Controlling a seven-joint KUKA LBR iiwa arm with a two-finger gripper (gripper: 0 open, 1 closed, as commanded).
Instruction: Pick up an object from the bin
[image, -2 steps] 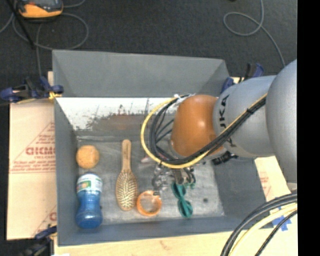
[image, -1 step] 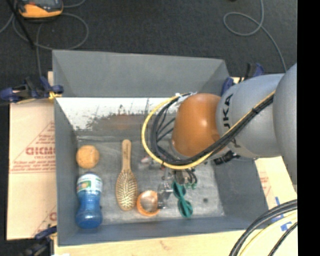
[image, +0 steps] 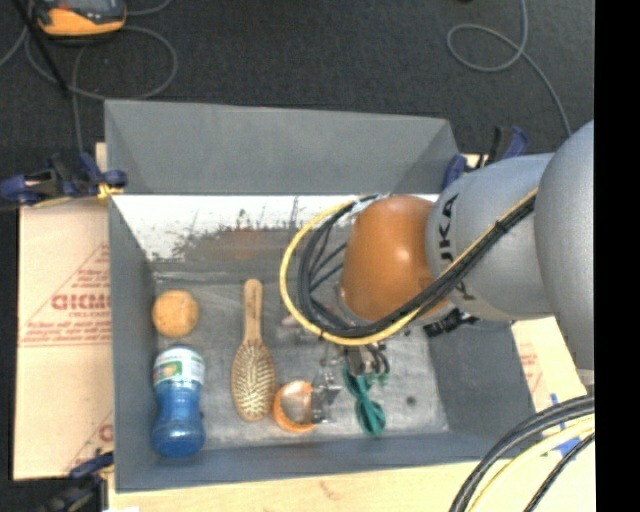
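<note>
Orange-rimmed round dish (image: 293, 407) w/ a pale shiny middle is the obj nearest the jaws. It lies just R of the wooden hairbrush (image: 252, 362), against the bristle head.

Big to small:
- Grey arm (image: 520, 240) w/ orange wrist cover (image: 385, 260) reaches in from R of the brush.
- Grey metal bin (image: 130, 300).
- Blue plastic bottle (image: 178, 402) lies just L of the brush.
- Tan ball (image: 175, 313) sits up-L of the brush.
- Green-handled tool (image: 367, 400), prob. scissors, lies further R of the brush, past the dish.

Jaws sit low, betw. dish & green tool. Open or closed: can't tell.

Judgement: the dish looks shallow, so come straight down, straddle its rim, and stay clear of bristles & green handles.

Writing: "KUKA" on the arm. Bottle label has print but is unreadable.
</note>
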